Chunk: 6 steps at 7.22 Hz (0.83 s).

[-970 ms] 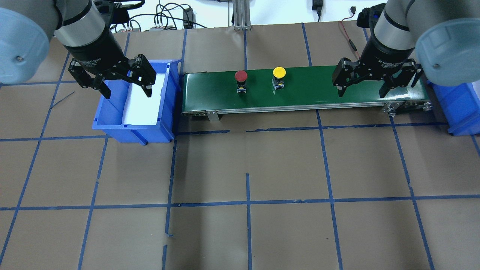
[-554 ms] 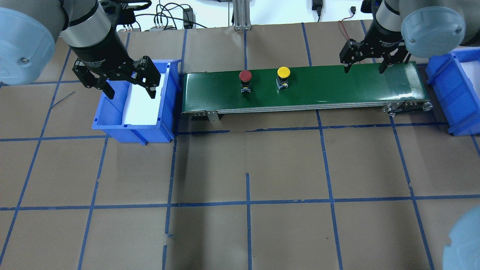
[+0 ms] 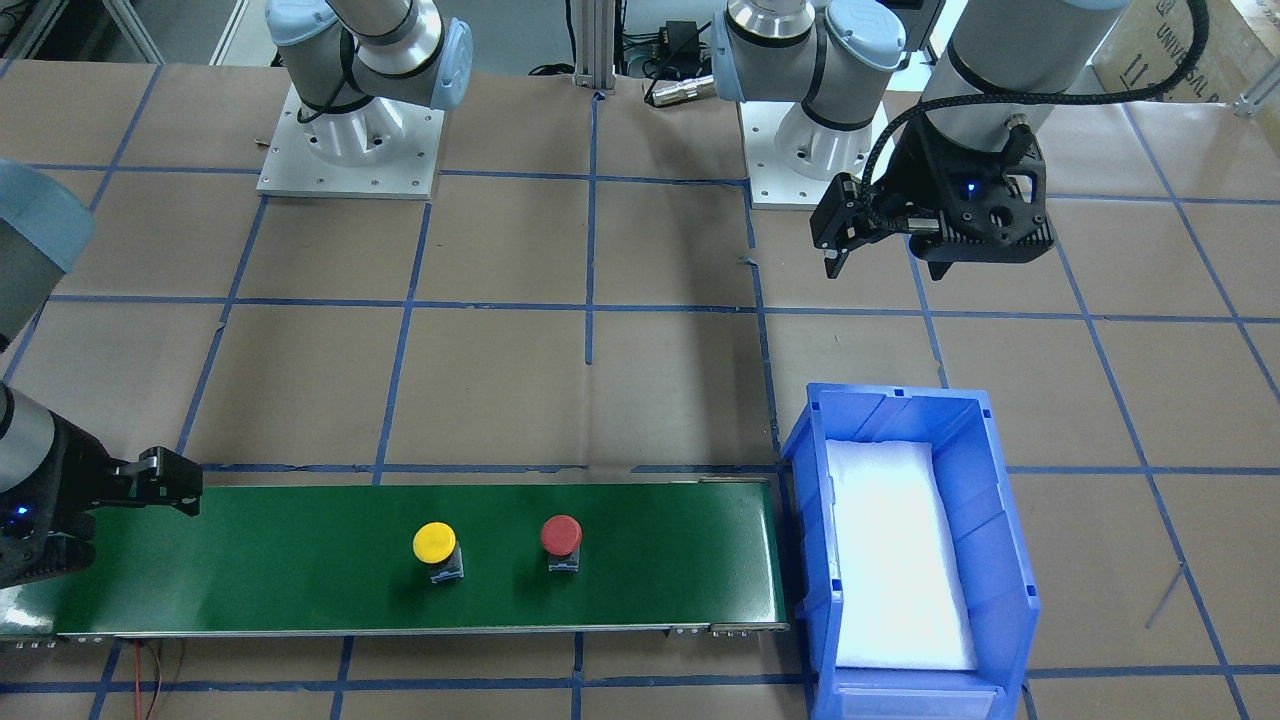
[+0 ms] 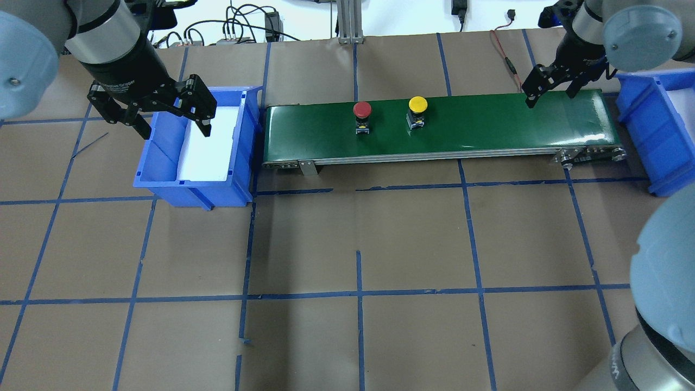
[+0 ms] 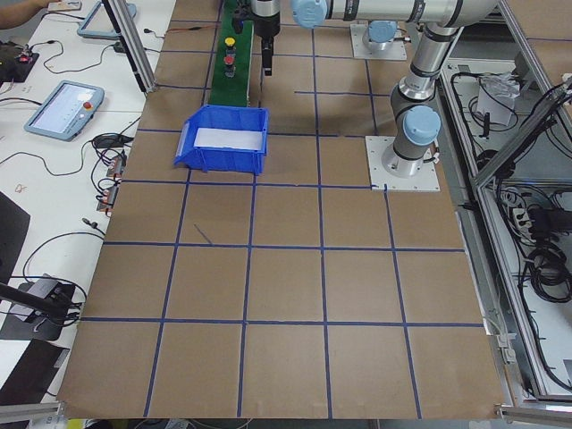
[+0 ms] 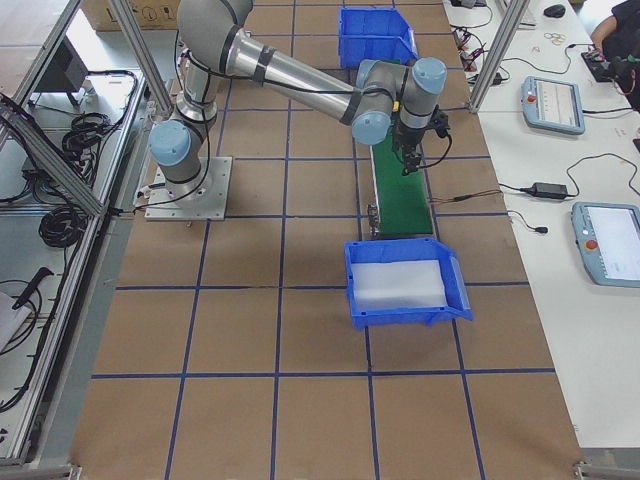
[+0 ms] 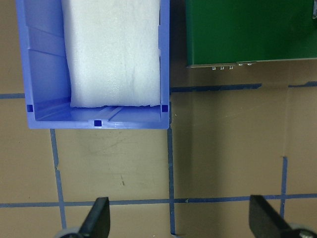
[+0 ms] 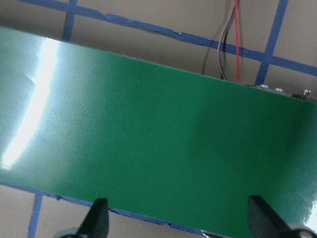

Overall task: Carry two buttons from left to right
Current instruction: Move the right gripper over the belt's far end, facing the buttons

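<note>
Two buttons stand upright on the green conveyor belt (image 4: 488, 127): the red-capped button (image 4: 362, 110) left of the yellow-capped button (image 4: 417, 104). The front-facing view shows the yellow button (image 3: 434, 543) and the red button (image 3: 561, 536) mid-belt. My left gripper (image 4: 175, 127) hangs open above bare table beside the left blue bin (image 4: 163, 182), empty. In the left wrist view the left gripper (image 7: 181, 220) is over bare table beside that bin (image 7: 94, 121). My right gripper (image 4: 549, 98) is open over the belt's far right end, well right of the yellow button. The right wrist view shows the right gripper (image 8: 179, 220) over bare belt (image 8: 163, 129).
The left bin is lined with white foam (image 4: 209, 149). A second blue bin (image 4: 646, 125) sits just past the belt's right end. A red wire (image 4: 507, 60) runs behind the belt. My right arm's elbow (image 4: 668, 282) looms at the lower right of the overhead view.
Both buttons have travelled a little to the right on the belt. My right gripper moved back and right toward the belt's end. My left gripper shifted slightly left over the table beside the bin.
</note>
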Each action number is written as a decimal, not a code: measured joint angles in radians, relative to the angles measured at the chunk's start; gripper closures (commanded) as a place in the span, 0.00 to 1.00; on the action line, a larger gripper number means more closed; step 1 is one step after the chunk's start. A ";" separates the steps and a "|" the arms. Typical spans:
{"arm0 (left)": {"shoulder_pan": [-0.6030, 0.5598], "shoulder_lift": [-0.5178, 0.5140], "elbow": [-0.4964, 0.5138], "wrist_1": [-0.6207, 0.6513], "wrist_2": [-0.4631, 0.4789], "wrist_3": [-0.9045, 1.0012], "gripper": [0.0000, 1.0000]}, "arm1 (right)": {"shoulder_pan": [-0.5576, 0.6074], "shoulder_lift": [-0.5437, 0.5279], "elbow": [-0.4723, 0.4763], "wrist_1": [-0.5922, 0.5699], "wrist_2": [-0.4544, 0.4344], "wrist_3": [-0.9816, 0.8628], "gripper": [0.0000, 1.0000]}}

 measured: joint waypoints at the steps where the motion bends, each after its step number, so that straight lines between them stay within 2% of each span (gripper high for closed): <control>1: 0.000 0.002 -0.001 -0.002 0.003 0.000 0.00 | -0.005 -0.003 0.003 0.011 0.005 -0.165 0.00; 3: 0.003 0.004 -0.004 -0.003 0.004 0.000 0.00 | -0.007 -0.004 0.011 -0.001 0.014 -0.487 0.00; 6: 0.004 0.005 -0.005 -0.005 0.006 0.000 0.00 | -0.008 0.001 0.014 -0.060 0.006 -0.843 0.00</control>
